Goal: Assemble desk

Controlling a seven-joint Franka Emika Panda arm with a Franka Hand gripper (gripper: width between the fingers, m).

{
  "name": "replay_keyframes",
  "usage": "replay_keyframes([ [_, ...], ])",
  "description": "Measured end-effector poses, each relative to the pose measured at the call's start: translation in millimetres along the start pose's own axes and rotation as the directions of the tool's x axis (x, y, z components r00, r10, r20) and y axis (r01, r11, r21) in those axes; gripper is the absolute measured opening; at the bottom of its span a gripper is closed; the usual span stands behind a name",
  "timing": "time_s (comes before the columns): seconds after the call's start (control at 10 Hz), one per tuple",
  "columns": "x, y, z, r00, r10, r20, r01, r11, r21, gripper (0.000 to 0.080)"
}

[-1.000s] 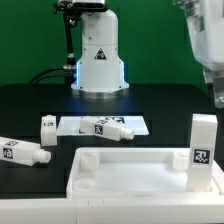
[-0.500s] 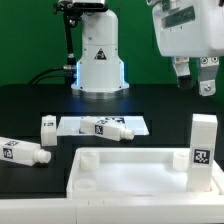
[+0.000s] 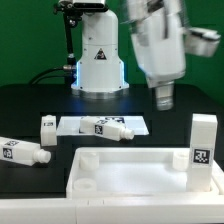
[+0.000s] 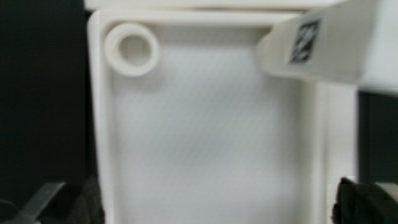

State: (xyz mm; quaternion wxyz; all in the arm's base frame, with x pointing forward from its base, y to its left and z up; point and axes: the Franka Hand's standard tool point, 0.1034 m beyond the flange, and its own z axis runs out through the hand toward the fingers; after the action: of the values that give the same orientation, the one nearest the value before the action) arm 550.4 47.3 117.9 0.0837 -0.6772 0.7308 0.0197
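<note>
Hand (image 3: 163, 97) now over tabletop (image 3: 135, 178); jaws wide

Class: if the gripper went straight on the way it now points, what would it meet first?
Probably the tabletop: the wrist view shows its flat inside straight ahead of the open gripper, with the upright leg off to one side. Depth is unclear.
</note>
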Motion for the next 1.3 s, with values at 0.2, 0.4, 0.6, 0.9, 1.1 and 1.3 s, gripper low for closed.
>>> replay_keyframes([
  [0.2, -5.6, -4.5, -1.3, 1.000, -0.013, 0.004, 0.013, 1.000, 0.004, 0.0649],
  [0.4, -4.0, -2.4, 1.5, 1.000, 0.006, 0.004, -0.006, 1.000, 0.004, 0.0649],
  [0.6, 18.0, 38.9, 23.4, 0.996, 0.094, -0.009, -0.094, 0.995, -0.025, 0.0649],
  [0.9, 32.8, 88.8, 41.2, 0.991, 0.121, -0.053, -0.126, 0.986, -0.106, 0.0649],
  [1.1, 33.3, 86.0, 42.1, 0.992, 0.120, -0.048, -0.124, 0.987, -0.100, 0.0649],
  [1.3, 35.9, 92.4, 46.6, 0.979, 0.195, -0.054, -0.199, 0.974, -0.104, 0.0649],
])
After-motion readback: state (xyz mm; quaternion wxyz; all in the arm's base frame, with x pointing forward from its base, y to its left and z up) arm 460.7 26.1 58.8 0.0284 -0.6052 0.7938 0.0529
